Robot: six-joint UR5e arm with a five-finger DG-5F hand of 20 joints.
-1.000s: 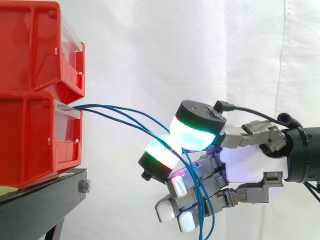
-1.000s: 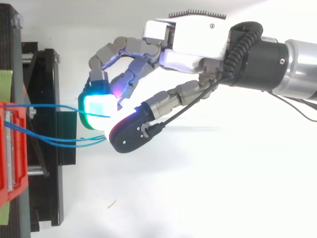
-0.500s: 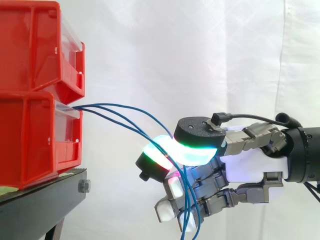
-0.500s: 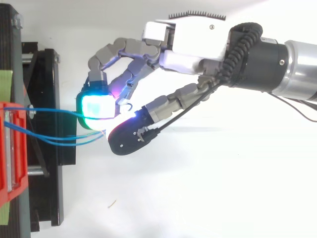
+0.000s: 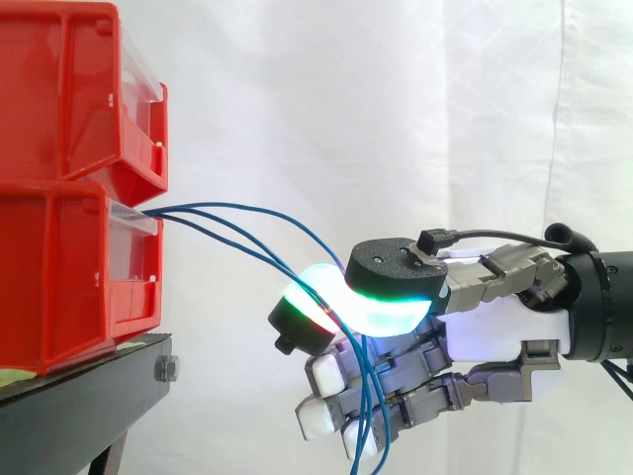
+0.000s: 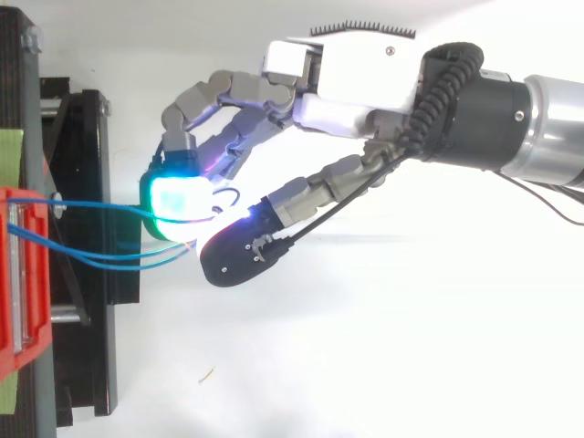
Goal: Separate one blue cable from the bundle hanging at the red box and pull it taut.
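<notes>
The hand reaches in from the right with its palm level. Two glowing pads are pressed together, pinching the blue cables where they meet. From the side, one pad lies on top with its black back up and a cyan-green glow under it, and the other sits below and to the left, glowing red and green. It cannot be told how many of the cables sit in the pinch. The other fingers curl beneath, their white tips pointing left. The cables drop past them to the bottom edge.

From above, the hand shows one cable running straight to the green pad, while two others run close together just beside it.

All the cables come out of the front of the lower red bin and arc down to the pads. A second red bin is stacked on it. Both stand on a black stand.
</notes>
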